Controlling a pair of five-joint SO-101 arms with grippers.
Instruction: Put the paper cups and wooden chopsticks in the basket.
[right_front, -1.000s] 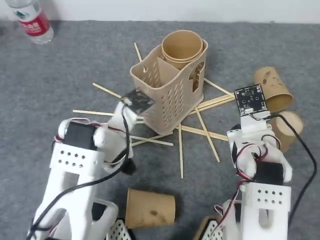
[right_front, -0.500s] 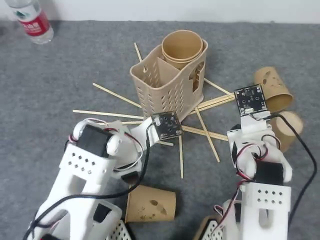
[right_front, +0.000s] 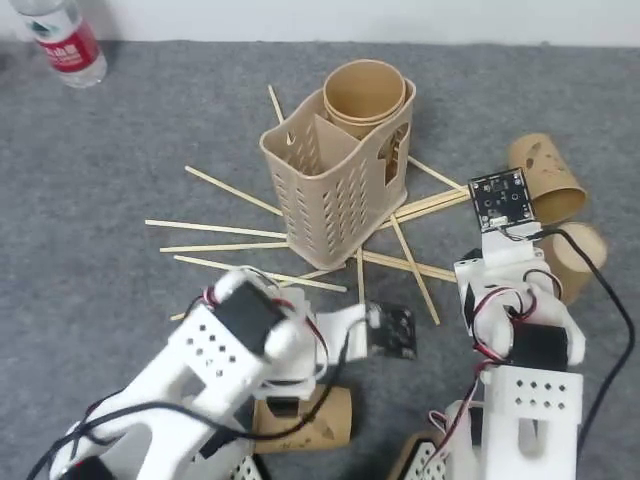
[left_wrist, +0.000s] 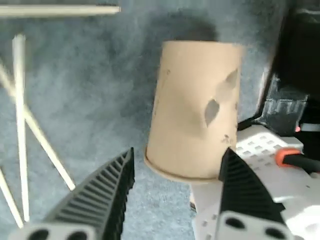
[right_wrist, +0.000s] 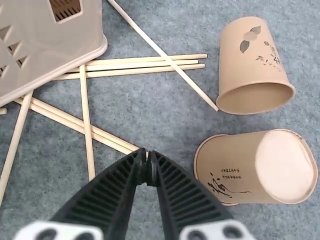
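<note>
A tan perforated basket (right_front: 335, 195) stands mid-table with paper cups (right_front: 365, 92) nested in its far compartment. Wooden chopsticks (right_front: 225, 229) lie scattered around it on the grey cloth. One paper cup (left_wrist: 195, 125) lies on its side near the front edge, its rim toward my left gripper (left_wrist: 176, 160), which is open just short of it, jaws on either side of the rim. In the high view this cup (right_front: 318, 432) is partly under the left arm. My right gripper (right_wrist: 146, 159) is shut and empty, hovering over the cloth beside two lying cups (right_wrist: 252, 65) (right_wrist: 260, 167).
A plastic water bottle (right_front: 65, 42) stands at the far left corner. The two cups on the right (right_front: 547, 178) (right_front: 577, 255) lie close to the right arm. Chopsticks (right_wrist: 140, 65) cross between the basket corner (right_wrist: 45, 47) and those cups.
The left arm swung away from the basket's side, right and toward the front, and its wrist now points at the lying cup. The right arm has not moved.
</note>
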